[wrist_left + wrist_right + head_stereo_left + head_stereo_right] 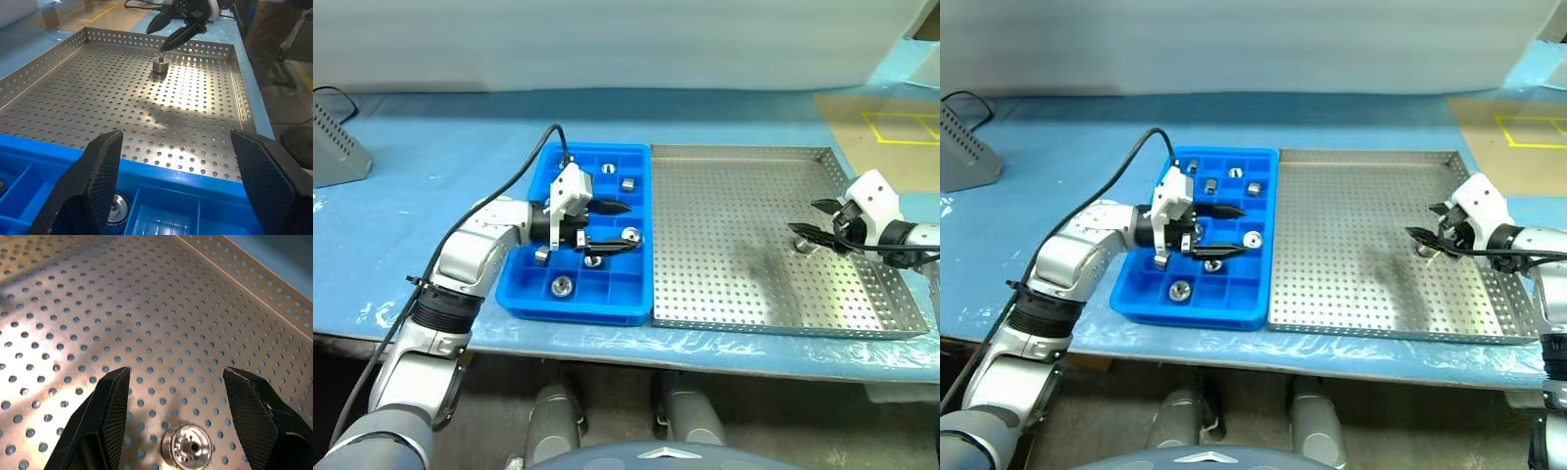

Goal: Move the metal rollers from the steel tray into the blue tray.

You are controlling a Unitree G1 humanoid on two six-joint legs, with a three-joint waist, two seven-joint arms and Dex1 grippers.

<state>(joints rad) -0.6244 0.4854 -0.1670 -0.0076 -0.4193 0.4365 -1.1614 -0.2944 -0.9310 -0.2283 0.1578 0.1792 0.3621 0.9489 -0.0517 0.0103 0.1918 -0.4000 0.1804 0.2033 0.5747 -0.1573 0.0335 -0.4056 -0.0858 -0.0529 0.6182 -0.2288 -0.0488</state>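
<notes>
From the head, you see the left gripper (610,227) over the blue tray (536,294), fingers apart, empty. Your left wrist view adds one roller (160,64) in the steel tray (44,68). The right wrist view shows the right gripper (176,391) spread above it.

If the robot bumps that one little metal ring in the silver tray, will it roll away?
Probably not: the roller stands on its flat end on the steel tray, so it would likely slide. Tipped sideways, it could roll. Its shiny surface looks slippery for the open right gripper.

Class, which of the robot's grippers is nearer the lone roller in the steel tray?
Right. The right gripper hangs open just above the roller; the left gripper is over the blue tray.
</notes>
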